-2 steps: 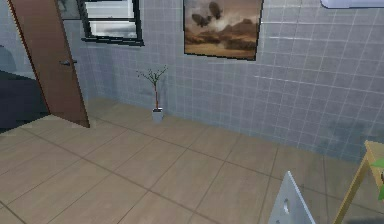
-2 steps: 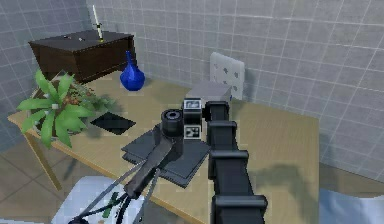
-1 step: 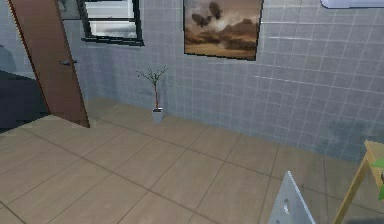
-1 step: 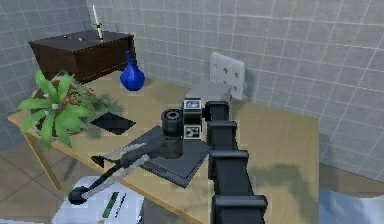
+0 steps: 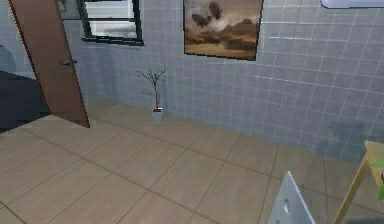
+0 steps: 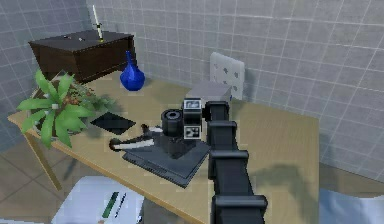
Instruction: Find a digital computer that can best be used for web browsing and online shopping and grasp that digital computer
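The forward view looks slightly down across tiled floor point(image 5: 150, 170) to a far wall point(image 5: 300, 90). The arm side view looks closely down on the worktop point(image 6: 270, 125), probably shared at the forward view's right edge.

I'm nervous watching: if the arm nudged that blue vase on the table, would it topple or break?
The blue vase has a wide round belly under a thin neck, so it probably stands fairly steady. Once tipped, it would likely roll across the table. It looks glassy, so perhaps fragile and slippery.

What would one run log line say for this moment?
pincer: at dark flat slab on table | holding: cannot tell | nearby: plant, blue vase
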